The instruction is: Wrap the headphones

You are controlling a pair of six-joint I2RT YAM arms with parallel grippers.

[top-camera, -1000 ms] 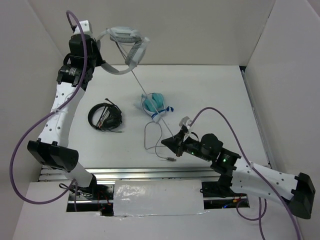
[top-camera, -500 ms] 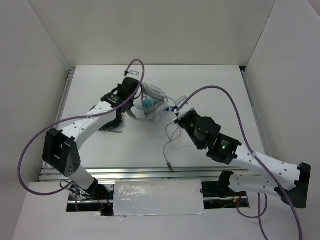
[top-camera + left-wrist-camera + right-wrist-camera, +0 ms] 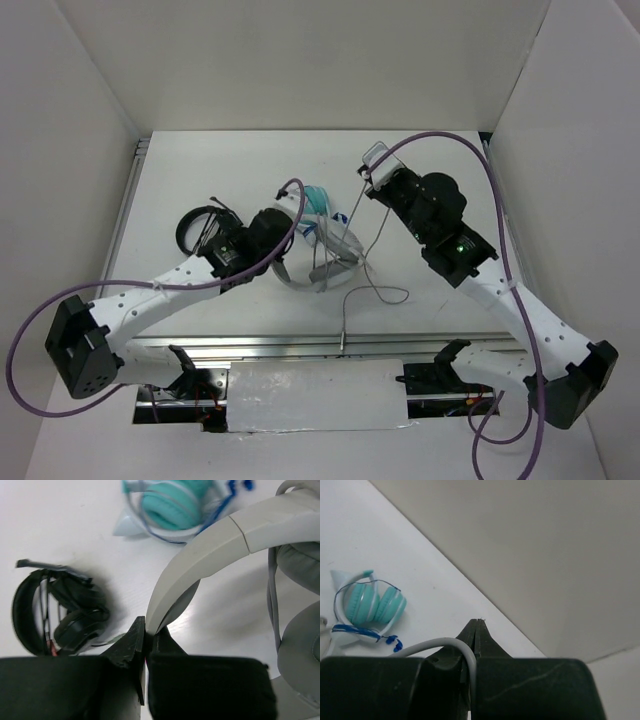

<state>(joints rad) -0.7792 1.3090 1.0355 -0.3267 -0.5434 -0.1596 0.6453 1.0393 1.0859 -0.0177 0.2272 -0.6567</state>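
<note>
My left gripper [image 3: 146,630] is clamped tight on the headband of the white headphones [image 3: 235,535], which are mid-table [image 3: 220,170], just beside the teal headphones [image 3: 172,500]. My right gripper [image 3: 477,630] is pinched closed on their thin grey cable [image 3: 445,642], held up high.

White table [image 3: 200,165], three headsets spread across its middle.
Bears a black coiled headset [image 3: 205,232] toward the left, lying flat with its wires bunched inside the ring. Holds small teal headphones [image 3: 318,198] near the centre, folded together. Has the large white headphones [image 3: 340,245] just in front of the teal pair, earcups seemingly up off the surface, though hard to tell for sure. Shows their thin grey cable [image 3: 343,318] trailing toward the near edge, with the plug [image 3: 341,343] resting close to that edge.
</note>
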